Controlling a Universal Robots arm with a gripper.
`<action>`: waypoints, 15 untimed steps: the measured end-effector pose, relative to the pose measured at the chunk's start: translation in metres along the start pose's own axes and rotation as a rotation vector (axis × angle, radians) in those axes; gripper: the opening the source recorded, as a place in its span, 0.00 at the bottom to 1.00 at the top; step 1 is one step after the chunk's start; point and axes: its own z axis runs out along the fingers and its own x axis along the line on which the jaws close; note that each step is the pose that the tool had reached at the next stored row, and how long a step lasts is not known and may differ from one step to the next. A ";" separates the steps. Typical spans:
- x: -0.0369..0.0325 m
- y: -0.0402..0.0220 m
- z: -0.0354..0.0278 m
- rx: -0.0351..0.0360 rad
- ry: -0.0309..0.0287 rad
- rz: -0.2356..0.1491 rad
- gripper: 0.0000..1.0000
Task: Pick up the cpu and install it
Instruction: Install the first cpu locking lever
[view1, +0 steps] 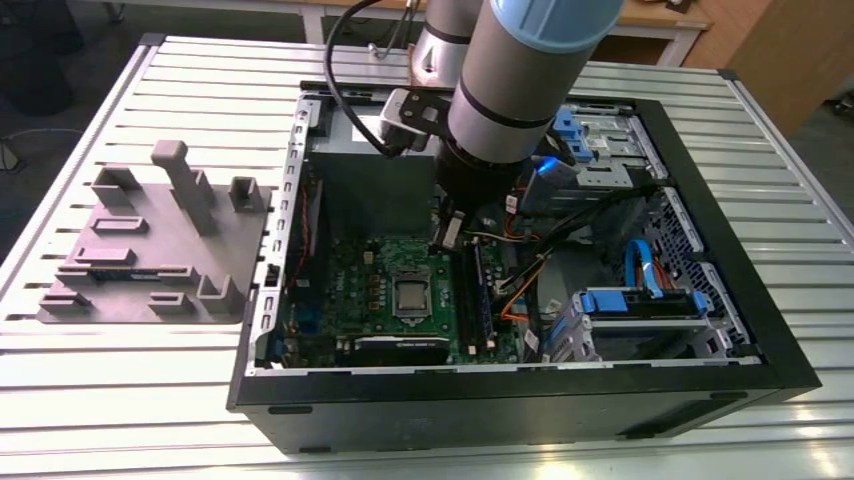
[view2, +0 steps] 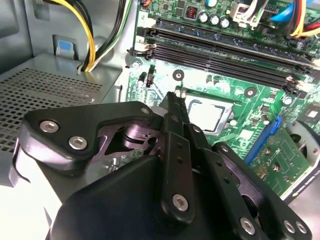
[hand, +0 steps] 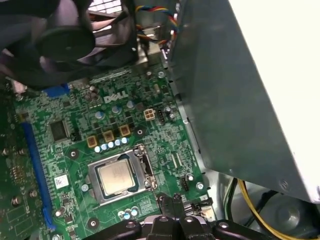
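A: Where is the cpu?

B: It lies in the metal-framed socket on the green motherboard, silvery top up. It looks level, but whether it is fully seated cannot be told. The gripper hangs close over the board, just beside the socket, fingers pressed together with nothing between them.

A: Principal hazard?

B: Probably contact. The closed tip is near the socket frame and the small parts around it. A slight drop or sideways drift could knock the chip askew or scrape the board. A tilted chip under any downward push would likely bend the contacts beneath.

A: Secondary hazard?

B: The arm stands deep in the case, close to the memory slots and loose cables. A snagged cable could drag on its plug.
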 end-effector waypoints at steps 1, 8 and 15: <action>0.0002 0.0001 0.0003 0.0001 0.0008 -0.007 0.10; 0.0050 0.0014 0.0004 0.0178 -0.0065 -0.020 0.10; 0.0074 0.0038 0.0006 0.0275 -0.0068 -0.046 0.10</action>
